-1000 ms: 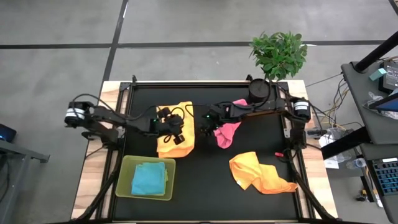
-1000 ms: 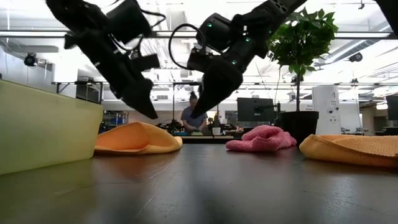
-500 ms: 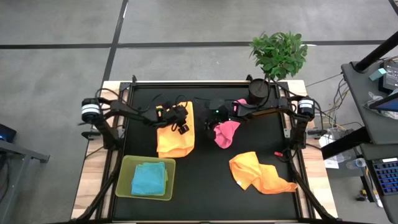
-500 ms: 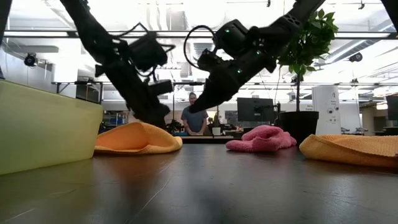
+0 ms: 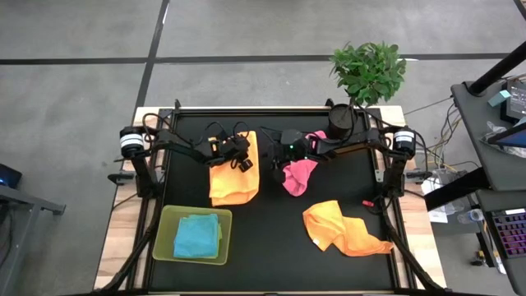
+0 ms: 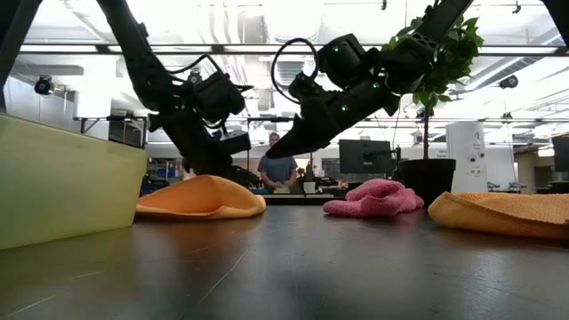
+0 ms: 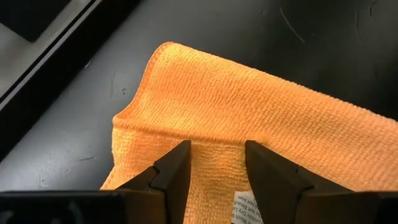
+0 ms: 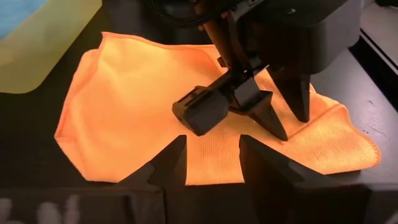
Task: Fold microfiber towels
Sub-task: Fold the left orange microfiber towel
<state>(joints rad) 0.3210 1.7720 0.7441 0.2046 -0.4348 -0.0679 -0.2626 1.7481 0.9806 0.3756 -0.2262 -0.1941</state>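
Table [image 5: 271, 247]: black top within a pale wooden border; lying directly on it are a folded orange towel [image 5: 232, 177] left of centre, a crumpled pink towel [image 5: 297, 174] just right of centre, and a second, rumpled orange towel [image 5: 345, 228] near the front right. A translucent lime-green tray [image 5: 164, 238] sits at the front left, holding a light blue towel [image 5: 197, 237]; a potted plant [image 5: 368, 72] stands at the rear right edge.

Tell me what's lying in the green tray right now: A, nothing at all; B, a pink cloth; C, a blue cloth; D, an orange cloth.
C: the high view shows a folded blue cloth lying inside the green tray, while the pink cloth and both orange ones lie out on the black table.
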